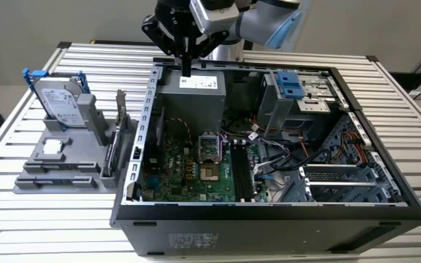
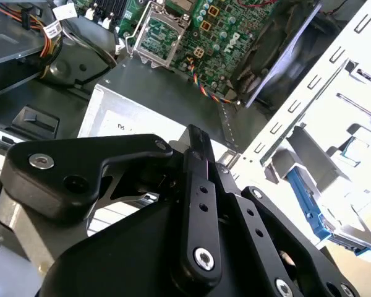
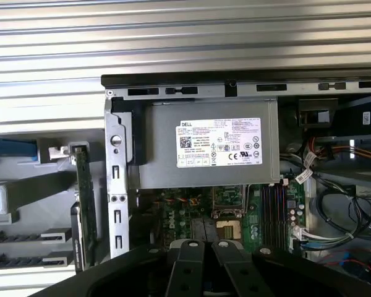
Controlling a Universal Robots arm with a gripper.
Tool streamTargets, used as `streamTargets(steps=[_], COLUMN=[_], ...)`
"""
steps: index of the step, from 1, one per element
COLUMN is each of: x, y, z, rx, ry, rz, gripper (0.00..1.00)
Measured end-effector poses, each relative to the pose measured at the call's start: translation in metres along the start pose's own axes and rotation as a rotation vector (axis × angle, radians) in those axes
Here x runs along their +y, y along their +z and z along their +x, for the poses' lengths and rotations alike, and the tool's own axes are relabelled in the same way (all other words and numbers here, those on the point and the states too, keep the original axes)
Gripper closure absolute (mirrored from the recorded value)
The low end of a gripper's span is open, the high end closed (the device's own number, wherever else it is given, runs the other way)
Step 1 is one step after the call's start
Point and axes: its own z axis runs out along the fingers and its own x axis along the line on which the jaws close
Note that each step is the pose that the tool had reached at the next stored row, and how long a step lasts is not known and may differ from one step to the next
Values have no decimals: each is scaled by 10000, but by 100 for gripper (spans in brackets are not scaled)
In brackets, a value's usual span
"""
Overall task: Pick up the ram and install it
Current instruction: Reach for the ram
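1. Position of the arm. The black gripper [image 1: 187,72] hangs over the rear edge of the open dark-grey computer case [image 1: 269,230], above the grey metal power supply box [image 1: 192,98]. It touches nothing.

2. Jaws. In the second wrist view the jaws stand drawn together, with no gap and no object visible between them. One finger [image 2: 198,204] covers most of the other, so the contact line itself is hidden.

3. The ram [image 1: 55,182]. It is hard to make out. The best match is a long, narrow dark strip in the nearest holder of the grey moulded fixture [image 1: 46,131]. This stands on the white slatted bench [image 1: 50,219], towards the exterior view's left of the case and well apart from the gripper. A similar strip lies in the holder behind it, and which of the two is the ram cannot be told.

4. Memory slots. The black memory slots [image 1: 241,172] on the green motherboard [image 1: 188,170] are partly shadowed, so their contents cannot be read.
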Motion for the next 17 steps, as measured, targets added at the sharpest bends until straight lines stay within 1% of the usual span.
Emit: streamTargets(steps=[2,6,9,17], x=[-2,-3,-6,-19], y=[-2,0,-2,-4], z=[22,35,59,184], rx=[2,-1,0,0], ry=[-1,0,-2,-1], rz=[3,-1,0,0], gripper=[100,100,100,100])
